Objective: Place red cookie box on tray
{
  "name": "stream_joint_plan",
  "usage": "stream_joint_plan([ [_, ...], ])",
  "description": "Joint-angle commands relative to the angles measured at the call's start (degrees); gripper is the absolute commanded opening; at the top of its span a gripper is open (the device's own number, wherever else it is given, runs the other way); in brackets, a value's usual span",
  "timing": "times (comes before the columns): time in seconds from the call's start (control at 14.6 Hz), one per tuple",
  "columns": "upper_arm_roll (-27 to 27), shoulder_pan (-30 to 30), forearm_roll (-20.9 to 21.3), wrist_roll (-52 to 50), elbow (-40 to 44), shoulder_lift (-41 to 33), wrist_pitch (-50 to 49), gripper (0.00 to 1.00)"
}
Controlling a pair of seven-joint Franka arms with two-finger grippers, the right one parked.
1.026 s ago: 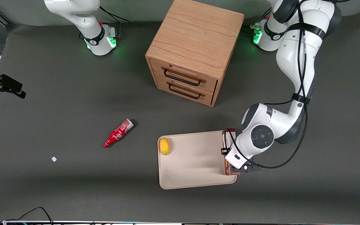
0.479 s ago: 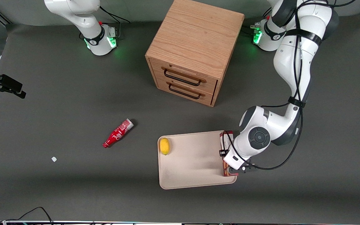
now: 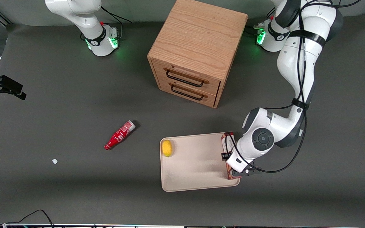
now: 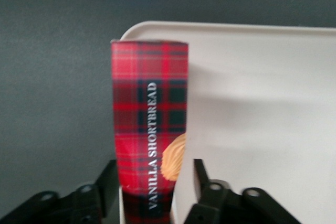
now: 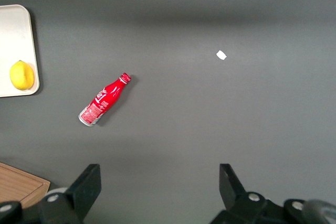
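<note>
The tray [image 3: 195,164] lies on the dark table nearer the front camera than the wooden drawer cabinet [image 3: 195,50]. In the tray a yellow lemon [image 3: 167,148] rests against the rim at the end toward the parked arm. At the tray's other end, toward the working arm, the red cookie box [image 3: 227,142] runs lengthwise along the short rim, over the tray's edge. In the wrist view the red cookie box [image 4: 151,129] shows its plaid side with the words VANILLA SHORTBREAD and a tan cookie picture, one long edge over the tray [image 4: 262,103] and the other over the table.

The gripper [image 4: 155,192] is at that same end of the tray, pointing down over the box. Its two fingers [image 4: 107,182] stand on either side of the box's near end, opening.

Well away from the tray, toward the parked arm's end, a red bottle [image 3: 119,135] lies on its side on the table
</note>
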Motion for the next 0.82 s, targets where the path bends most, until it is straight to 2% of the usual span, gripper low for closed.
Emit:
stream_joint_plan([
  [0.0,0.7,-1.1,1.0,-1.8,-0.4,-0.1,1.5,1.00],
  [0.27,0.6,-1.0,0.7,-1.8,-0.4,-1.6,1.5,1.00],
  [0.48,0.6,-0.4,0.1,-1.2,-0.4,-5.7,0.4,1.00],
  [0.62,0.6,0.2,0.3,-1.2,-2.2,-10.3,-0.4,1.00],
  [0.75,0.4,2.3,-1.3,-1.2,-5.6,-16.8,-3.3,1.00],
])
